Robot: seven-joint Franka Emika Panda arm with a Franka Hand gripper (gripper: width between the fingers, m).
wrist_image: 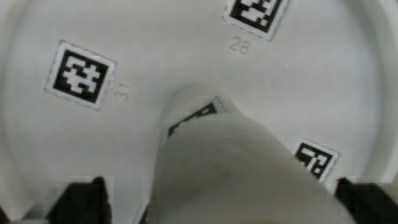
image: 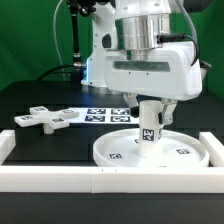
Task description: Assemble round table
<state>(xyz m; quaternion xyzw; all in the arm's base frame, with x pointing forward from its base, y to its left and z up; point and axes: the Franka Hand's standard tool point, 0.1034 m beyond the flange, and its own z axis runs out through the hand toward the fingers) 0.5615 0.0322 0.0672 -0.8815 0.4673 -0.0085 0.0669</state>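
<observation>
While the leg (image: 150, 128) stands upright on the round disc (image: 112, 152), the claw (image: 150, 104) straddles it, spread apart, gripping nothing.

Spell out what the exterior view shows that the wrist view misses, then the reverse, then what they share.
Only the exterior view: the cross-shaped foot piece lying on the black table toward the exterior view's left, the marker board beyond the disc, and the white rim in front.
Only the wrist view: the look down on the leg from above.
Both: the leg standing upright on the tagged round disc, the gripper's dark fingertips apart on either side of the leg, not touching it.
</observation>
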